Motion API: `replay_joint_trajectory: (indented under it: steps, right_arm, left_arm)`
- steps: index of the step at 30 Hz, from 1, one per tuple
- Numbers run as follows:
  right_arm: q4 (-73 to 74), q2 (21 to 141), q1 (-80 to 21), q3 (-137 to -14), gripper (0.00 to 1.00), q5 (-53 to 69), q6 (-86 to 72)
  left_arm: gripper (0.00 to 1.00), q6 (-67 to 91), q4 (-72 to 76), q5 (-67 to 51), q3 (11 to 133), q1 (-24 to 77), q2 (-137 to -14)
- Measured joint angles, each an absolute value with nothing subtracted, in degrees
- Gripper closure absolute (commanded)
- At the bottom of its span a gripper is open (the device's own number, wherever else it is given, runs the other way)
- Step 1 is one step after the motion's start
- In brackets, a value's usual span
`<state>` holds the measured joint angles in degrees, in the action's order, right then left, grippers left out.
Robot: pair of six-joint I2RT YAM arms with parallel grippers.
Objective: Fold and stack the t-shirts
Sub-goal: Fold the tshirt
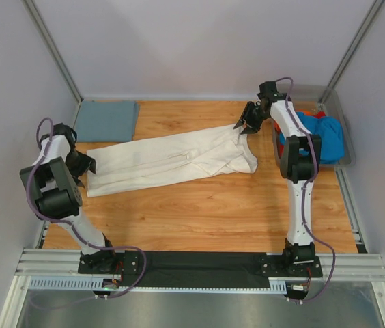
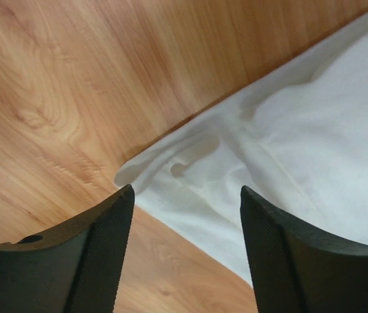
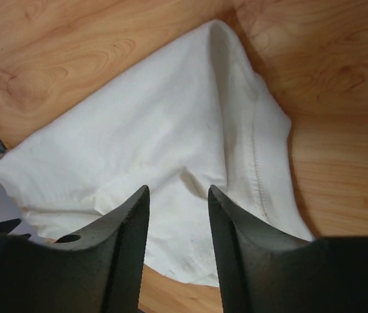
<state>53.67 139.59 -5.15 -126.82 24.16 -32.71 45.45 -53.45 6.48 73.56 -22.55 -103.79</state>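
Both arms low, left tool spread at cream t-shirt edge — right tool parted above opposite end

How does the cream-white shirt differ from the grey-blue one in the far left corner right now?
Colour: the cream-white shirt is pale cream; the grey-blue shirt is dull slate.
Pose: the cream-white shirt lies stretched in a long band across the table, rumpled at its right end; the grey-blue shirt is folded into a neat rectangle.
Footprint: the cream-white shirt covers far more wood than the grey-blue shirt.
Both lie flat on the table.
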Motion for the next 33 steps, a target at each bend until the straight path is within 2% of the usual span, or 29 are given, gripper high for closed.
replay_joint_trajectory:
  steps: [4,7,8,11,15,16,17,18,20,24,26,33]
  right_arm:
    - [54.87,137.43,-5.48,-127.61,0.49,21.30,-30.00]
    - [54.17,131.04,-6.81,-121.32,0.47,20.51,-28.62]
    - [53.28,128.27,-7.86,-118.17,0.47,20.49,-28.45]
    - [51.37,121.97,-13.17,-111.39,0.47,20.69,-28.47]
    - [47.18,119.94,-24.14,-108.25,0.58,20.69,-28.82]
    - [46.35,120.44,-26.94,-108.25,0.65,20.64,-28.86]
    - [45.67,120.86,-29.50,-108.27,0.65,20.69,-28.88]
    - [45.52,121.69,-32.08,-108.64,0.74,20.51,-29.06]
    - [44.86,123.44,-35.90,-109.19,0.85,20.49,-28.86]
    - [44.05,126.43,-39.72,-109.25,0.90,19.90,-29.10]
    - [43.72,127.52,-40.07,-109.25,0.91,19.77,-29.17]
    - [43.62,130.15,-39.42,-109.93,0.91,19.81,-29.61]
  left_arm:
    - [0.25,42.26,-52.34,6.37,71.35,-22.41,-95.18]
    - [0.28,39.18,-49.08,3.70,66.26,-21.17,-84.68]
    - [0.35,38.39,-47.86,2.11,64.18,-20.40,-81.47]
    - [0.43,36.99,-43.35,-5.02,57.58,-18.13,-75.70]
    - [0.49,36.73,-36.36,-15.49,50.09,-16.29,-78.26]
    - [0.53,36.60,-35.38,-17.43,49.65,-15.90,-80.14]
    - [0.55,36.60,-35.05,-17.80,49.65,-15.66,-81.56]
    - [0.56,36.47,-34.09,-18.55,49.76,-15.35,-83.31]
    - [0.58,36.45,-32.40,-19.40,50.02,-15.09,-85.58]
    - [0.65,36.34,-30.72,-19.00,51.11,-14.96,-87.81]
    - [0.70,36.40,-30.37,-18.31,51.92,-14.96,-88.84]
    - [0.78,36.47,-32.53,-13.34,52.03,-14.98,-89.45]
